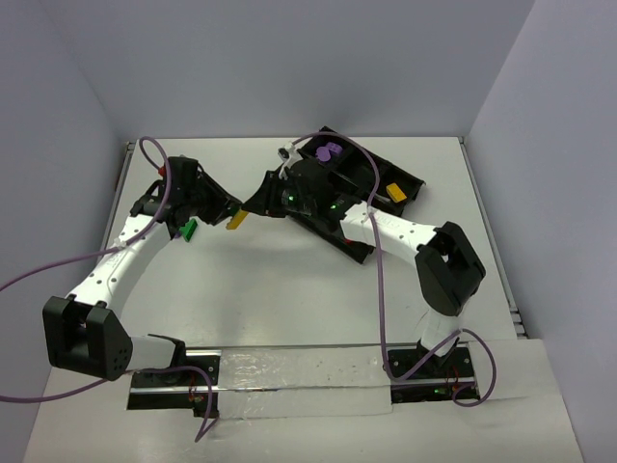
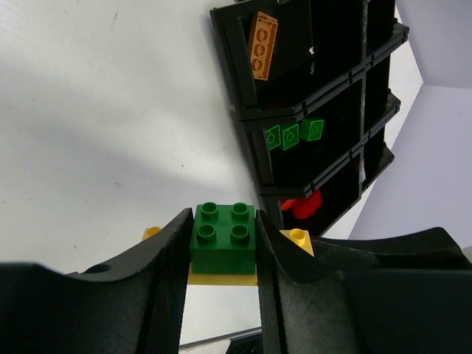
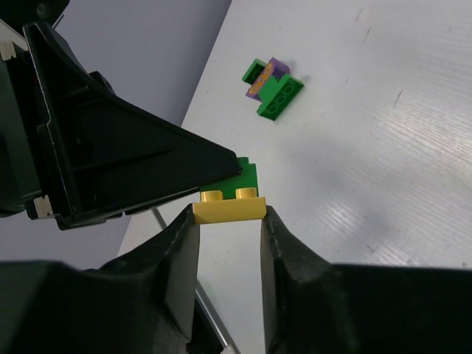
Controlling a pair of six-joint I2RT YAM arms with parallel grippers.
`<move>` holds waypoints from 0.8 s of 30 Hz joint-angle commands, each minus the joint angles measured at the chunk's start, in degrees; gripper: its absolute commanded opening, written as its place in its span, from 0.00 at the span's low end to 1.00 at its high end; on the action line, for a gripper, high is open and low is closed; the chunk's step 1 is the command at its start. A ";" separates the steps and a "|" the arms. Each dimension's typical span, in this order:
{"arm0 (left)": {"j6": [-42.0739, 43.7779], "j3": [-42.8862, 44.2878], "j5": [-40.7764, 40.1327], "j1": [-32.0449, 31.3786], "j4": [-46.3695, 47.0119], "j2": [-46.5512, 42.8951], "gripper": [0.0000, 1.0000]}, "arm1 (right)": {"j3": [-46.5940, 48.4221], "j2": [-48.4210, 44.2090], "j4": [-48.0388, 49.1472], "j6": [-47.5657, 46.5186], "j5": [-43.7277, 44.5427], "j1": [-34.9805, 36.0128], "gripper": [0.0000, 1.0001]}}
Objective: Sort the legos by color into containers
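Note:
My left gripper (image 2: 223, 221) is shut on a green 2x2 brick (image 2: 223, 237) that sits on a yellow brick (image 2: 221, 276). My right gripper (image 3: 228, 214) is shut on that yellow brick (image 3: 228, 209), with the green brick (image 3: 248, 177) right behind it. In the top view the two grippers meet left of the tray, at the yellow brick (image 1: 236, 221). A green, purple and orange clump of bricks (image 3: 271, 85) lies on the table, also seen from above (image 1: 188, 230). The black divided tray (image 1: 413, 180) holds purple pieces (image 1: 330, 151), an orange brick (image 2: 262, 44), green bricks (image 2: 293, 135) and a red piece (image 2: 301, 205).
The tray lies slanted at the back right, partly under the right arm (image 1: 405, 231). Purple cables (image 1: 381, 318) loop over the table. Walls close in the left, back and right sides. A shiny tape strip (image 1: 299, 371) runs along the near edge between the arm bases.

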 commanded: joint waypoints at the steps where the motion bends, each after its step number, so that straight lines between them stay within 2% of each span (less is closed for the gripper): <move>1: 0.61 2.98 0.30 -0.37 0.66 -2.11 0.15 | 0.14 -0.48 3.75 1.14 0.06 0.44 0.10; 3: 0.77 3.06 -0.09 -0.37 0.35 -2.11 0.15 | -0.89 -1.54 3.75 1.06 0.85 0.37 0.00; 15: 2.71 5.43 -3.98 0.97 -2.22 -1.23 0.14 | -8.33 -11.59 0.47 -3.10 7.07 -0.42 0.00; 20: 2.97 5.43 -3.80 2.40 -2.23 -0.81 0.14 | -8.95 -14.05 -2.63 -5.18 8.47 -0.51 0.00; 24: 3.22 6.83 -3.23 2.55 -1.99 0.62 0.14 | -8.92 -17.10 -9.15 -7.49 12.22 -1.10 0.00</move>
